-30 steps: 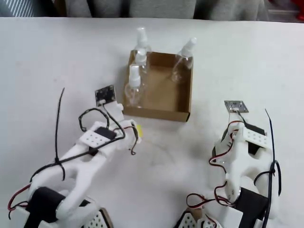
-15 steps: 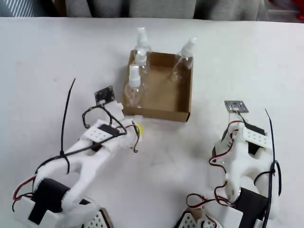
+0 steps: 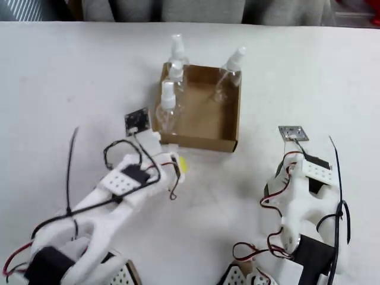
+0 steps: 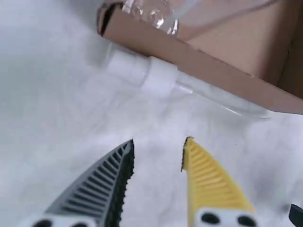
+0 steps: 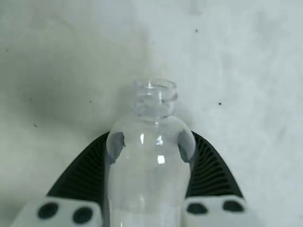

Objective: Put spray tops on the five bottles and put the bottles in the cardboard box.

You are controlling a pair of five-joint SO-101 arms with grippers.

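As the left claw (image 4: 159,140) hovered low over the table (image 3: 59,77) with its grey and yellow fingers spread and nothing between them, we saw a white spray top (image 4: 151,75) lying on its side just ahead of the tips. It lay against the outside of the cardboard box (image 3: 199,141), along its near wall. The right claw (image 5: 150,139) was pinching a clear bottle (image 5: 151,163) at the shoulders, and the bottle's threaded neck was uncapped. From above, the right arm (image 3: 297,193) sat folded at the table's near right, well apart from the box.

The table was white and faintly speckled. Its surface ran broadly on both sides of the box up to the far edge, beyond which we saw grey shapes and something red in the corner.

The box stood open-topped near the table's middle. Along its left wall two topped bottles stood upright, one (image 3: 168,110) in the near corner and one (image 3: 175,74) farther back. A third bottle (image 3: 227,80) leaned into the far right corner. A fourth bottle (image 3: 177,48), also topped, stood at the far left corner. We could not tell whether it was inside the box or just behind it.
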